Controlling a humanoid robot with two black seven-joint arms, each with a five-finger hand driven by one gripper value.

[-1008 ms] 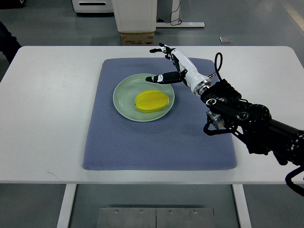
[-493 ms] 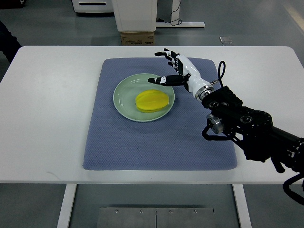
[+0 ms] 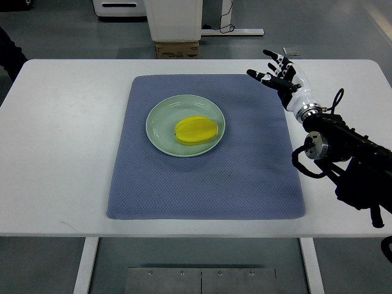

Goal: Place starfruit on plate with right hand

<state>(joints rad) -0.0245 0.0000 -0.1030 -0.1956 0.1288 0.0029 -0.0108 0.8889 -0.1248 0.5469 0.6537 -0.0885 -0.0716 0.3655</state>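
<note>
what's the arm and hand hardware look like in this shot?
Only the right arm shows. The right hand is white-shelled with mostly black fingers and black fingertips. A silver wrist ring joins it to a bulky black forearm with a round silver joint cap and loose black cable loops.

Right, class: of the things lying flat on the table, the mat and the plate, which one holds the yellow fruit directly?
The plate: round and pale green, the starfruit rests in it. The blue-grey mat lies under the plate, touching no fruit.
</note>
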